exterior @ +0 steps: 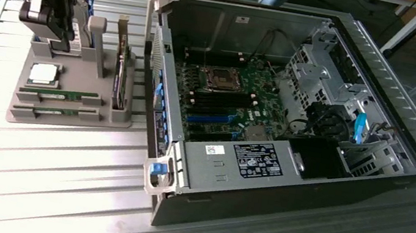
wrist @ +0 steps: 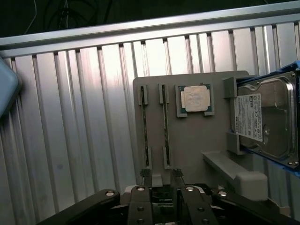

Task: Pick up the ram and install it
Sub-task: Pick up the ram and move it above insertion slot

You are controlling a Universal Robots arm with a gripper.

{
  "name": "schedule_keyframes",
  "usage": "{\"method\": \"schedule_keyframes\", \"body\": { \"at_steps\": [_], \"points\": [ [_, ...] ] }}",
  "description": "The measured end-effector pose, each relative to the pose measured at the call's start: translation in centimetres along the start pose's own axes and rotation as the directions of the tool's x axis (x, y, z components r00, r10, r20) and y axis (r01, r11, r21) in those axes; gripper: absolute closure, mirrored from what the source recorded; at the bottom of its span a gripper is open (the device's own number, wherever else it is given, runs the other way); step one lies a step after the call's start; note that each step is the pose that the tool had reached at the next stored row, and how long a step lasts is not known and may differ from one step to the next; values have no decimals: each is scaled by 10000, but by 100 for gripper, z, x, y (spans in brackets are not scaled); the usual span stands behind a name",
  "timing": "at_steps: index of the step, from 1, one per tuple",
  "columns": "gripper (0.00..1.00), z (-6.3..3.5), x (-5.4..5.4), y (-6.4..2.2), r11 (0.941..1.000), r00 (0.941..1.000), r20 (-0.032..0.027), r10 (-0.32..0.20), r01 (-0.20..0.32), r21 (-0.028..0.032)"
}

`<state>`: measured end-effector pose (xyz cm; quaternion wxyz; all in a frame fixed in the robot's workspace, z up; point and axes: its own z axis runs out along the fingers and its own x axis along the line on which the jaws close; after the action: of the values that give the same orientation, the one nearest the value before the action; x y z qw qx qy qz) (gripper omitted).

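Observation:
Two green ram sticks lie side by side in slots of a grey holder (exterior: 66, 123) at the exterior view's left: one ram stick (exterior: 58, 95) and a second (exterior: 58, 110) nearer the front. The wrist view shows them edge-on as two thin strips (wrist: 145, 136) (wrist: 165, 136). My gripper (exterior: 63, 40) hangs high over the holder, near the sticks. In the wrist view the gripper (wrist: 161, 174) is open, nothing between its fingers (wrist: 145, 174).
On the holder also sit a square silver processor (exterior: 43, 72), an upright expansion card (exterior: 119, 85) and a hard drive (wrist: 262, 122). The open computer case (exterior: 364, 177) lies at the exterior view's right, its motherboard (exterior: 226, 104) exposed. All rest on a ribbed metal table (exterior: 34, 171).

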<state>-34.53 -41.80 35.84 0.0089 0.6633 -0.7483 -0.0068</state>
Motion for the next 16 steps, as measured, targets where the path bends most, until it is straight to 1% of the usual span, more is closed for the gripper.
{"method": "schedule_keyframes", "body": {
  "at_steps": [12,16],
  "points": [
    [71,123,0,-2,10000,10000,0,0,0,0],
    [71,178,0,-1,10000,10000,1,0,0,1]
  ]
}}
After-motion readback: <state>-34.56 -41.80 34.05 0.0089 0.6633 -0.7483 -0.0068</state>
